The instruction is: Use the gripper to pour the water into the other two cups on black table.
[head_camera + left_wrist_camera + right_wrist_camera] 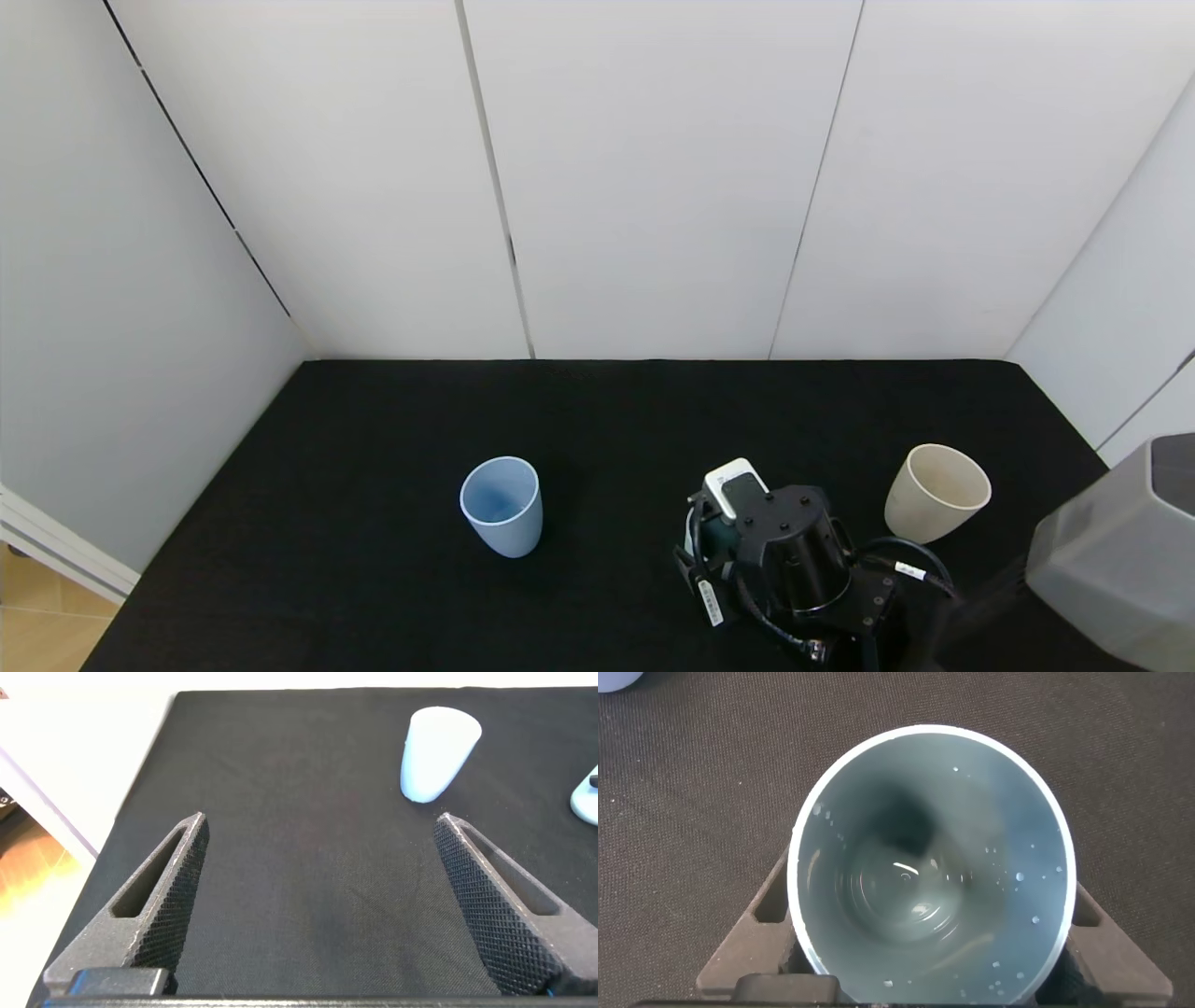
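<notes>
My right gripper (721, 543) stands on the black table (373, 560) at the front right. It is opening around the teal-green cup (929, 756), with a finger (766, 919) on each side. Clear water (910, 901) ripples at the bottom of that cup, and droplets cling to its inner wall. In the head view only a sliver of the cup (714, 539) shows under the wrist. The light blue cup (501, 505) stands upright to the gripper's left. The cream-beige cup (936, 491) stands upright to its right. My left gripper (320, 819) is open and empty over bare table, with the blue cup (437, 751) farther off.
White panel walls (653, 187) enclose the table on three sides. The right arm's silver-grey link (1111, 551) fills the front right corner. The table's left edge (140, 775) drops off towards a wooden floor (37, 616).
</notes>
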Tool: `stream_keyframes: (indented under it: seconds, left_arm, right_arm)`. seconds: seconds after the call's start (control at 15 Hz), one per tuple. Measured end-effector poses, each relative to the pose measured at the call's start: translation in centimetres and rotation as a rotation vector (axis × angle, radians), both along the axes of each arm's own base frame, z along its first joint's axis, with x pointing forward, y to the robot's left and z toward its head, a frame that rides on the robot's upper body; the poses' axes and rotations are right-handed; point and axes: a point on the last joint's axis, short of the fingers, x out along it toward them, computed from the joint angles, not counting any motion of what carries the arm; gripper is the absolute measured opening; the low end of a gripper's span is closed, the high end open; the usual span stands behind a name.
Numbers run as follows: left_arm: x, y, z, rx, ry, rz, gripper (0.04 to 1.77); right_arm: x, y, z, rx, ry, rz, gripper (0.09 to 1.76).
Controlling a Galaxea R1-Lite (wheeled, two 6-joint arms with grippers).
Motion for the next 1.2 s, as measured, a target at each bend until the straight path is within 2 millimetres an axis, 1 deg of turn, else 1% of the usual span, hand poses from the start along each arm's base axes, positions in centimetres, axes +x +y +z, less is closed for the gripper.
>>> stream_keyframes:
  seconds: [0.07, 0.2, 0.53, 0.87, 1.0, 1.2]
  left_arm:
    - [0.0, 0.0, 0.0, 0.0, 0.0, 0.0, 1.72]
    - [0.0, 0.0, 0.0, 0.0, 0.0, 0.0, 1.72]
    - [0.0, 0.0, 0.0, 0.0, 0.001, 0.0, 1.72]
    - [0.0, 0.0, 0.0, 0.0, 0.0, 0.0, 1.72]
    - [0.0, 0.0, 0.0, 0.0, 0.0, 0.0, 1.72]
    - [0.0, 0.0, 0.0, 0.0, 0.0, 0.0, 1.72]
  right_arm:
    - [0.0, 0.0, 0.0, -0.003, 0.001, 0.001, 1.25]
    - [-0.2, -0.2, -0.2, -0.021, 0.019, 0.002, 1.36]
    - [-0.5, -0.5, 2.1, 0.027, -0.029, 0.002, 1.52]
    - [-1.5, -1.5, 6.3, 0.09, -0.12, 0.013, 1.61]
    - [-2.2, -2.2, 8.0, 0.102, -0.159, 0.021, 1.63]
    - [-3.8, -3.8, 10.7, 0.106, -0.183, 0.018, 1.65]
